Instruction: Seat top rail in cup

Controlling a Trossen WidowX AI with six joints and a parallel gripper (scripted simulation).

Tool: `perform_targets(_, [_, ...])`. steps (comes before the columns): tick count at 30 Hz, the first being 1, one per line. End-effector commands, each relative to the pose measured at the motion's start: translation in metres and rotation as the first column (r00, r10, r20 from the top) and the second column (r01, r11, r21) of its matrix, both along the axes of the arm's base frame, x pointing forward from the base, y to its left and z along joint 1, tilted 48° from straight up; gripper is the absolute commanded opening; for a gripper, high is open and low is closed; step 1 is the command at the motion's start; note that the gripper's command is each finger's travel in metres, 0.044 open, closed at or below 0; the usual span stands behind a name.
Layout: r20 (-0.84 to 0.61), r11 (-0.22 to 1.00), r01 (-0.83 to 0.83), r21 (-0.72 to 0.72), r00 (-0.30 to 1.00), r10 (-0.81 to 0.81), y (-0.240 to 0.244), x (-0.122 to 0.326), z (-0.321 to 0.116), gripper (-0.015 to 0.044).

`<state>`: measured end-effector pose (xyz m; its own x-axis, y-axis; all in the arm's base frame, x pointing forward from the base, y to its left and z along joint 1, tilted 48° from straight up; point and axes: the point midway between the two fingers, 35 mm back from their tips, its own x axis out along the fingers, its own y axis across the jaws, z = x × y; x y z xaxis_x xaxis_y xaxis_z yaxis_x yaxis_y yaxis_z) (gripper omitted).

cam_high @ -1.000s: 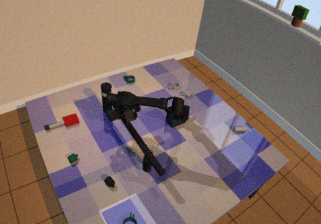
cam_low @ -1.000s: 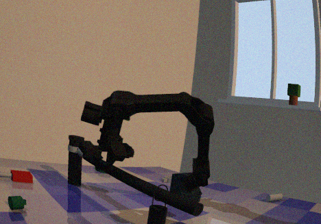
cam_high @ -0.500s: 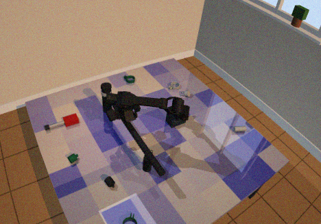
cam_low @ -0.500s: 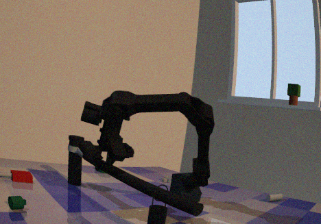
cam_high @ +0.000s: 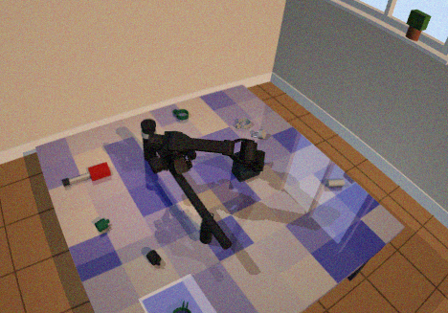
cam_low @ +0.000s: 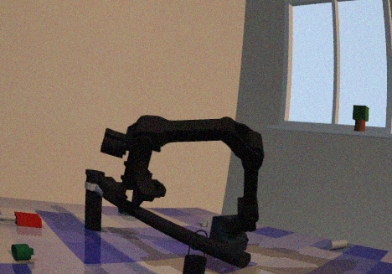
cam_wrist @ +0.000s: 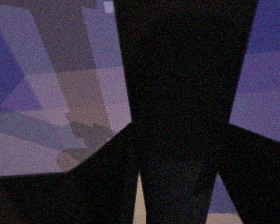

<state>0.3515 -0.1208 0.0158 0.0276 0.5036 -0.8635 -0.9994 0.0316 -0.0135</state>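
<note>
Clutter sits at the left edge of the patchwork mat [cam_high: 297,244]: a red block [cam_high: 100,171] on a pale handle, and below it a small green piece [cam_high: 101,224] and a dark stub [cam_high: 153,257]. Right of the red block, in the top view, stands the big post [cam_high: 147,130], dark, with a pale brace band [cam_low: 93,186] high on it just under its cap, as the exterior view shows. From that band the rail-end cup [cam_low: 110,186] reaches toward the rail [cam_high: 198,206], a long dark bar that slants down and to the right from the post, its upper cut end up at the cup; whether it is fully seated there cannot be told. The gripper [cam_low: 140,197] comes down from above and pinches the rail near that upper end, just beside the post, fingers pressed on either side of the bar; in the wrist view the rail fills the middle as a broad dark band between the two dark fingers. Farther right and lower, the rail passes through the loop cap [cam_low: 195,259] on a short dark post, and its free end lies just beyond, low over the mat. The arm's base [cam_high: 248,164] stands right of the gripper, its links arching over to the post. On the windowsill at far right sits a potted plant [cam_high: 416,24]
</note>
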Motion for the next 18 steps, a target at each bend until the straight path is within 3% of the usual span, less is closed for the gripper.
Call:
perform_targets(1, [0.002, 1.000, 0.002, -0.006, 1.000, -0.002, -0.0025, -0.0001, -0.0002, 0.0000])
perform_targets(18, [0.001, 1.000, -0.001, -0.002, 1.000, 0.001, -0.0010, 0.0002, -0.0002, 0.0000])
